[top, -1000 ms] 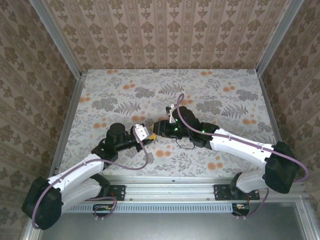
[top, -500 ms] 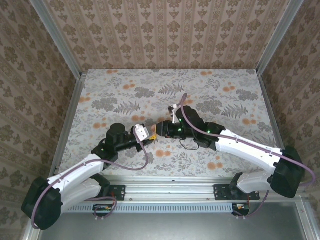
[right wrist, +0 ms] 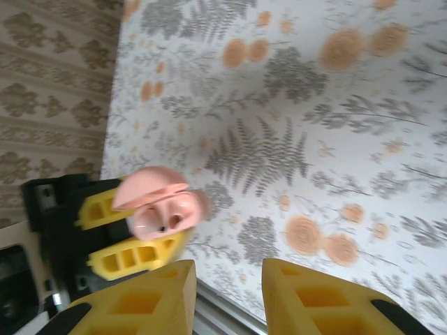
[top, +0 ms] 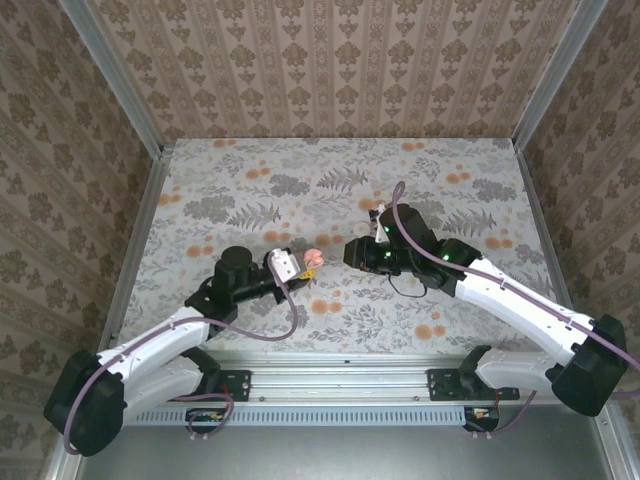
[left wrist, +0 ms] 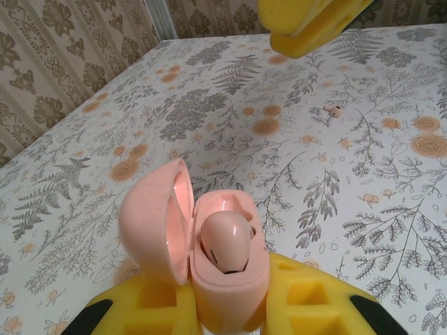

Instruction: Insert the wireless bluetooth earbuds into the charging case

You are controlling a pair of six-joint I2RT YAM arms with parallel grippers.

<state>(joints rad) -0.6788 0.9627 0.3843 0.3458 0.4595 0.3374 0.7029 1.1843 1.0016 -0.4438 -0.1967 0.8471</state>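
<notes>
At the bottom edge of the left wrist view, nearest to us, we see the left gripper (left wrist: 227, 314) clamped on the charging case (left wrist: 220, 283), with its yellow fingers (left wrist: 307, 307) pressed against the lower body on both sides. The case is pale pink and stands open, its lid (left wrist: 157, 216) swung out to the left. One seated earbud (left wrist: 227, 241), of the same pink, rests in a well of the case.

Beyond the case the floral table (left wrist: 391, 230) runs toward the top of the frame. In the upper right, well apart from the case, a loose earbud (left wrist: 335, 110) lies on the printed leaves. It is a tiny pale pink bud, too small for us to tell which way it lies.

Further on, at the top edge, a yellow fingertip (left wrist: 311, 28) of the right gripper (right wrist: 229, 276) hangs above the table. In the right wrist view its jaws stand apart with nothing between them, and the open case shows at the left of that frame in the other gripper's fingers. From the top camera, the right gripper sits just right of the case, near it but not touching. The patterned wall (left wrist: 70, 56) closes the upper left corner.
</notes>
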